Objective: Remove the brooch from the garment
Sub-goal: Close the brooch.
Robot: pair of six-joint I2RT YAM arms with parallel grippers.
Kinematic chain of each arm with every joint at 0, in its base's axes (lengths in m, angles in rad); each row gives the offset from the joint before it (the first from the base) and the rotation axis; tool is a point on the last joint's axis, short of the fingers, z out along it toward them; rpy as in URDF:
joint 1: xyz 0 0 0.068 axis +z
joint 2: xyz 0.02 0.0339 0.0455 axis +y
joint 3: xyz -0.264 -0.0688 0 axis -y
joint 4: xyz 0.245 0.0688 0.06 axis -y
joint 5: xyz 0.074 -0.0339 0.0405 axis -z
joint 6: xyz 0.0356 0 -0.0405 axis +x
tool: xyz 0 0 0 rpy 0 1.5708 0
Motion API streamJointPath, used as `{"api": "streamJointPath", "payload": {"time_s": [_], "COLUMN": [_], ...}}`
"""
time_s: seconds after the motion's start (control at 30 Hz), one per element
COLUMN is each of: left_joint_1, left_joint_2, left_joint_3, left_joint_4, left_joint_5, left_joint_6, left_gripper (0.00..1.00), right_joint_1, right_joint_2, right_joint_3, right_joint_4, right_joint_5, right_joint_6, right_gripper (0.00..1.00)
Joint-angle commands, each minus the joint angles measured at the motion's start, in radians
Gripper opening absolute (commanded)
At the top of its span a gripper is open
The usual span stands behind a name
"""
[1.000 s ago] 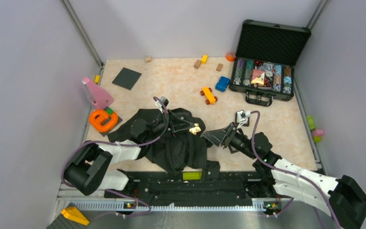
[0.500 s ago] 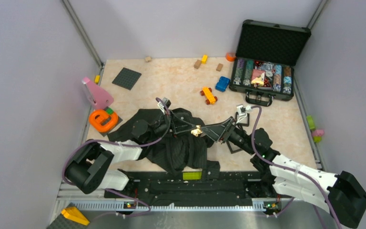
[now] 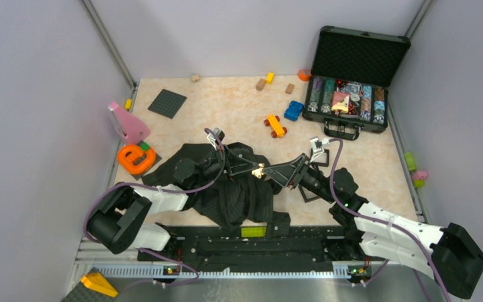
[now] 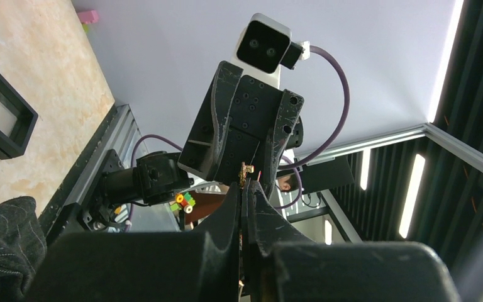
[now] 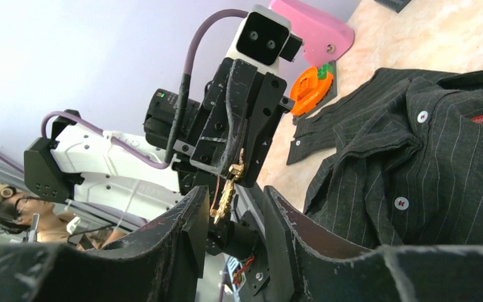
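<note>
The garment (image 3: 226, 202), a dark pinstriped shirt with white buttons, lies crumpled at the near middle of the table and also fills the right of the right wrist view (image 5: 427, 157). My left gripper (image 3: 254, 168) is shut on the small gold brooch (image 3: 260, 170), held up off the cloth. In the left wrist view the brooch (image 4: 246, 170) pokes out above the closed tips (image 4: 244, 189). My right gripper (image 3: 277, 173) faces it tip to tip, open. In the right wrist view the brooch (image 5: 226, 192) hangs between its spread fingers (image 5: 236, 202), close to the left one.
An open black case (image 3: 352, 100) of chips stands back right. An orange toy car (image 3: 275, 126), a blue one (image 3: 294, 111) and small wooden blocks lie behind the arms. A pink piece (image 3: 127, 123), an orange ring (image 3: 136, 157) and a dark baseplate (image 3: 166, 102) sit left.
My right gripper has risen a little beside the left gripper, and its fingers now straddle the brooch. The left gripper has stayed in place, shut on the brooch.
</note>
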Motion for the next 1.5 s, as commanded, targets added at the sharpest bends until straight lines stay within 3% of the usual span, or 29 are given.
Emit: {"api": "streamJointPath", "payload": {"time_s": [0.0, 0.6, 0.67, 0.73, 0.8, 0.97, 1.1, 1.47], "left_joint_1": [-0.005, -0.005, -0.005, -0.005, -0.005, -0.005, -0.005, -0.007], "left_joint_2": [0.009, 0.020, 0.021, 0.023, 0.027, 0.024, 0.024, 0.019], "left_joint_3": [0.006, 0.025, 0.026, 0.028, 0.029, 0.032, 0.028, 0.034], "left_joint_4": [0.094, 0.096, 0.095, 0.098, 0.101, 0.102, 0.104, 0.098], "left_joint_5": [-0.002, 0.014, 0.017, 0.019, 0.020, 0.020, 0.019, 0.031], "left_joint_6": [-0.007, -0.011, -0.011, -0.012, -0.015, -0.015, -0.016, -0.009], "left_gripper": [0.00, 0.00, 0.00, 0.00, 0.00, 0.00, 0.00, 0.00], "right_joint_1": [0.019, 0.025, 0.026, 0.025, 0.025, 0.025, 0.026, 0.026], "right_joint_2": [0.006, 0.046, 0.045, 0.043, 0.038, 0.013, 0.021, 0.057], "right_joint_3": [0.055, 0.076, 0.075, 0.078, 0.078, 0.072, 0.077, 0.080], "right_joint_4": [0.043, 0.052, 0.052, 0.055, 0.059, 0.038, 0.031, 0.050], "right_joint_5": [-0.020, -0.031, -0.034, -0.041, -0.042, -0.017, -0.025, -0.058], "right_joint_6": [0.005, 0.000, -0.001, -0.001, -0.004, -0.011, -0.011, -0.009], "right_gripper": [0.39, 0.27, 0.31, 0.46, 0.48, 0.32, 0.26, 0.24]}}
